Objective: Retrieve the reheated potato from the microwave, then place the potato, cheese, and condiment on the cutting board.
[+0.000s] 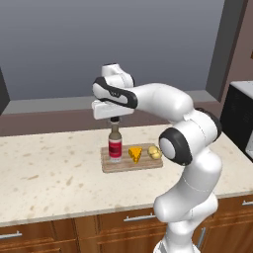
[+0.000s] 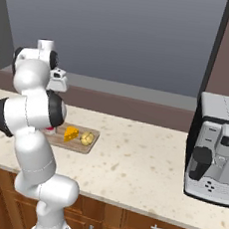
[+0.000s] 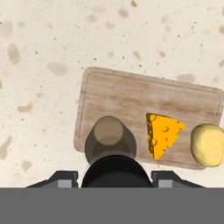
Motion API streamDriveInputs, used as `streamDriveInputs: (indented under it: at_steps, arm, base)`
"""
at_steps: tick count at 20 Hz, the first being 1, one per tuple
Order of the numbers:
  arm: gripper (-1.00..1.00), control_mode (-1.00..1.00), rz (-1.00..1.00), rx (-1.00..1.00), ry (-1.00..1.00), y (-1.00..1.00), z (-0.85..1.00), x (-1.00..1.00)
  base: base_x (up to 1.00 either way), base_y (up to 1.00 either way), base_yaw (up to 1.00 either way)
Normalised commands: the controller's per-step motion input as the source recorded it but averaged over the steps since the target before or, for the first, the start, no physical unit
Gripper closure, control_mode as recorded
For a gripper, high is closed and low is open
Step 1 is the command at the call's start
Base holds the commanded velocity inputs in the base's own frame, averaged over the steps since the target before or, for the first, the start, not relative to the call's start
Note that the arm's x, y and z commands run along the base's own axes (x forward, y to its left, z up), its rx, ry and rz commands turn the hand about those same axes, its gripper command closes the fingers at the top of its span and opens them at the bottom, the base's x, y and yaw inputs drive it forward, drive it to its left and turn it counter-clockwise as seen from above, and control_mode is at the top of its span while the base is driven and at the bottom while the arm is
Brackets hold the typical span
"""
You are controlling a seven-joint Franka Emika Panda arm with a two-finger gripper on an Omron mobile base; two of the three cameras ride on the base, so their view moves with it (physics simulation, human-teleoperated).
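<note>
1. the gripper is pointing straight down over the condiment; its jaws are sitting partly open, one on either side of the bottle's black cap.
2. in the hand view the two finger tips are flanking the cap closely on both sides; whether the pads are actually pressing on it i cannot tell.
3. the condiment is standing upright at the left end of the cutting board as seen from the left base view, its red label facing that camera.
4. the cheese is lying on the board just beside the bottle, toward the middle, not touching it.
5. the potato is resting on the board's right end, next to the cheese; in the hand view it is overlapping the board's edge.
6. the board is lying flat on the speckled countertop, above the wooden drawer fronts.
7. in the right base view a coffee machine is standing on the counter, well apart from the board.
</note>
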Motion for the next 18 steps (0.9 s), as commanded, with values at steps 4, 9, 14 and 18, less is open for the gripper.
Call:
streamDriveInputs:
  at_steps: [4, 9, 14, 18]
  arm:
    - [1.0, -1.0, 0.0, 0.0, -0.03, 0.0, -0.04, 0.12]
    - [1.0, -1.0, 0.0, 0.0, 0.0, 0.0, -0.13, 0.05]
    - [1.0, -1.0, 0.0, 0.0, 0.0, 0.0, -0.15, 0.01]
    - [1.0, -1.0, 0.0, 0.0, 0.0, 0.0, -0.19, -0.07]
  base:
    - [0.0, 0.0, 0.0]
    - [0.0, 0.0, 0.0]
    - [0.0, 0.0, 0.0]
    - [0.0, 0.0, 0.0]
